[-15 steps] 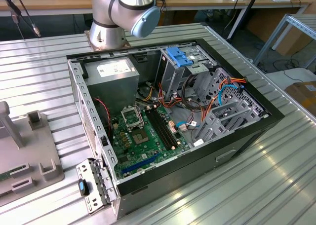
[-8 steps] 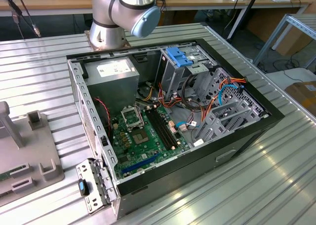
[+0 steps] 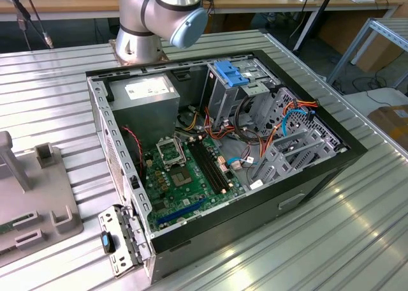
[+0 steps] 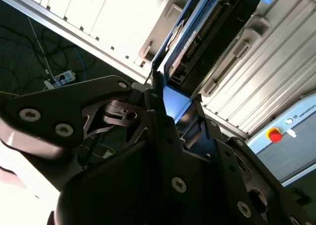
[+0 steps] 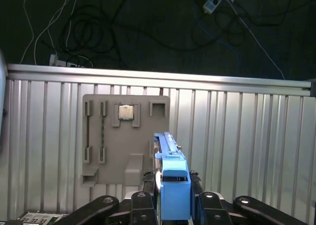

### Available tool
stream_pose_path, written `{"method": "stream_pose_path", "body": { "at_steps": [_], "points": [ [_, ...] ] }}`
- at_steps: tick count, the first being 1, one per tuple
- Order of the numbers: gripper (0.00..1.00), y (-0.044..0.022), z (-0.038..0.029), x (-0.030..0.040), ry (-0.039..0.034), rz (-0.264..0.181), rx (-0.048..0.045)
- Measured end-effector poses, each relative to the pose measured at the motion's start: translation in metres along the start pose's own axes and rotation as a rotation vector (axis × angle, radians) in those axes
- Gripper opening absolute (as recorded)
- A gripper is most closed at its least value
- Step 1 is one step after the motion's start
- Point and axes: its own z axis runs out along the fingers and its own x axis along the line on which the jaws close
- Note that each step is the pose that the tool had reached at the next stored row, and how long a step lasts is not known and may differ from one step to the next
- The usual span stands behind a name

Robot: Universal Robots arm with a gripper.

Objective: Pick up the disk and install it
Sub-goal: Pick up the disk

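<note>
Disk look: the disk [image 4: 212, 30] is a flat dark slab framed by a bright blue plastic bracket. The second wrist view shows a row of connector pins along one edge. The first wrist view sees it edge-on [image 5: 168, 151], mostly blue.
Disk place: clamped in the gripper, in the air over the ribbed metal table [image 5: 247, 136]. In the first wrist view its far end overlaps the edge of the grey fixture plate [image 5: 108, 116].
Gripper: the gripper [image 5: 172, 180] is closed narrow on the bracket's two flat sides.
Fixture plate: a processor chip [image 5: 126, 111] sits in one pocket, with slots alongside.
Table edge: a straight rail, with dark floor and loose cables [image 5: 98, 32] beyond it.
Computer case: the computer case [image 3: 319, 170] lies open on the table in the exterior view. Its drive cage [image 3: 236, 96] is topped by a blue part [image 3: 229, 71].
Room: orange and blue wires [image 3: 287, 119] crowd the cage on the exterior view's right. The power supply [image 3: 150, 96] is at the far left, and the motherboard [image 3: 185, 182] lies exposed in front.
</note>
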Motion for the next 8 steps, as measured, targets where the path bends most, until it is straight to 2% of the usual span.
{"method": "stream_pose_path", "body": {
  "at_steps": [3,8],
  "points": [
    [0.36,-0.0085,0.0,0.0004,0.0,0.0,0.0],
    [0.36,-0.0186,0.0001,0.0009,0.0,0.0,-0.0001]
  ]
}}
